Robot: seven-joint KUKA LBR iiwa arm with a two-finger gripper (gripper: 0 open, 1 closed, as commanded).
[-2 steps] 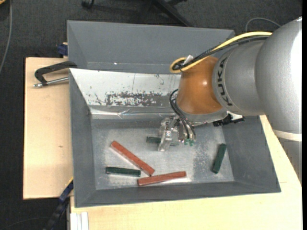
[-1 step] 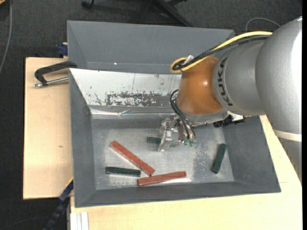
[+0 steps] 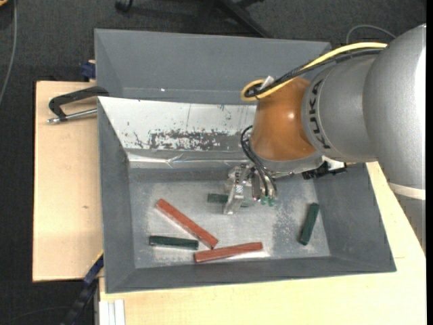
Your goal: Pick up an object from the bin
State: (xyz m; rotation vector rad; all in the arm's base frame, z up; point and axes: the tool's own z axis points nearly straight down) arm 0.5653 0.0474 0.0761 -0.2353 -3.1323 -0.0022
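Note:
My gripper (image 3: 242, 189) hangs low over the middle of the bin floor, under the arm's orange cover. A short dark green stick (image 3: 217, 198) lies right at its left side, partly hidden by it; whether the two touch is unclear. A red-brown stick (image 3: 186, 223) lies slanted just to the lower left of the gripper. A second red-brown stick (image 3: 228, 251) lies almost flat near the front wall, below the gripper.
A dark green stick (image 3: 174, 242) rests at the front left beside the slanted red-brown one. Another dark green stick (image 3: 308, 223) lies tilted at the right of the floor. The bin's sloping walls close in on all sides.

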